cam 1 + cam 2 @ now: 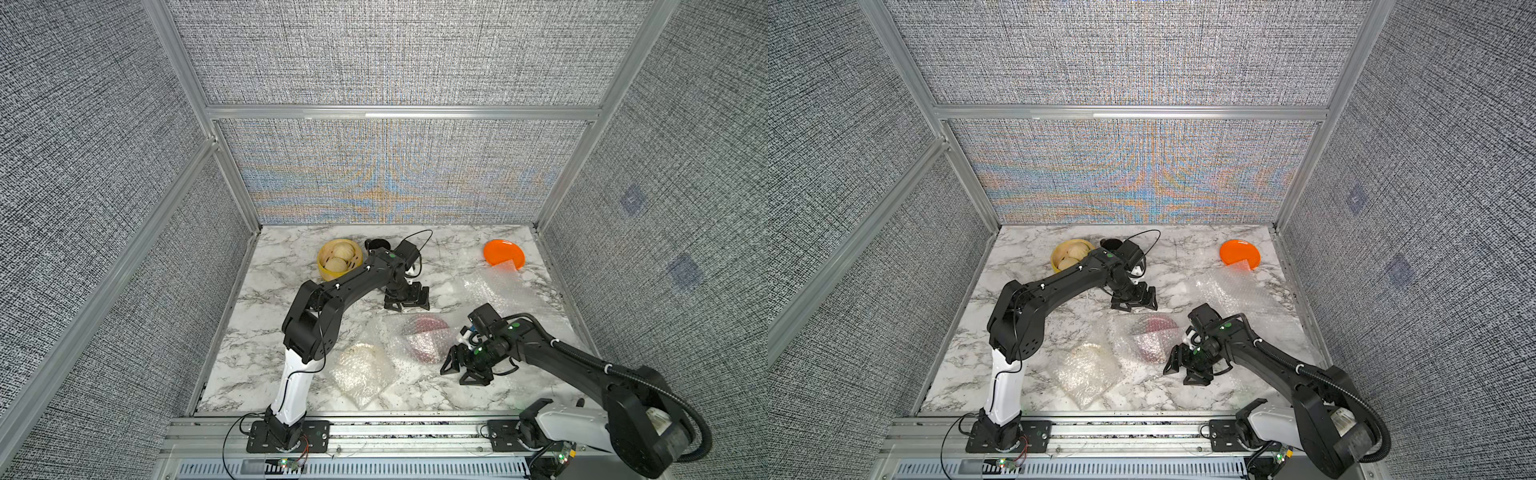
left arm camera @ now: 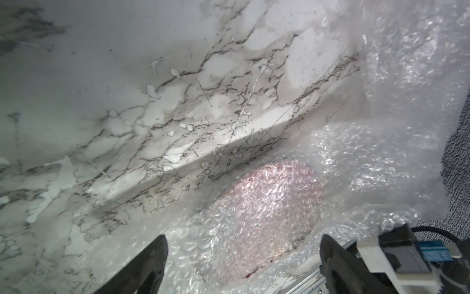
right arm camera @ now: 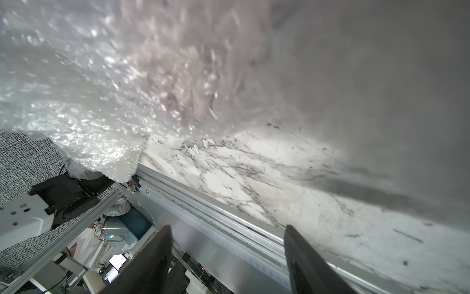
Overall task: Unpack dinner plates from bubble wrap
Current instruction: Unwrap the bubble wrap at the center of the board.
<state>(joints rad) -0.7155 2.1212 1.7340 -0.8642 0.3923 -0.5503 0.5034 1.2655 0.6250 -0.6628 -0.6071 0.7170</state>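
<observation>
A: Left gripper [image 1: 406, 302]?
B: Fingers spread wide, nothing between them. It hangs over the marble table [image 1: 266, 332], mid-table, just beyond the dark red plate [image 1: 424, 338].
A: Right gripper [image 1: 463, 370]?
B: Fingers apart too, holding nothing, low beside the red plate's right edge. Can't tell whether it touches the wrap.
A: Plates?
B: Dark red one lies centre-front under bubble wrap [image 1: 399, 332], colour showing through. Cream plate [image 1: 359, 361] sits to its left, nearer the front edge, fully wrapped in its own sheet. Orange plate [image 1: 500, 250] is bare in the far right corner — a loose sheet [image 1: 505, 293] lies flat in front of it, one corner overlapping its rim.
A: Anything else?
B: Yellow steamer basket [image 1: 338, 259] with buns, far left, behind the left arm.
</observation>
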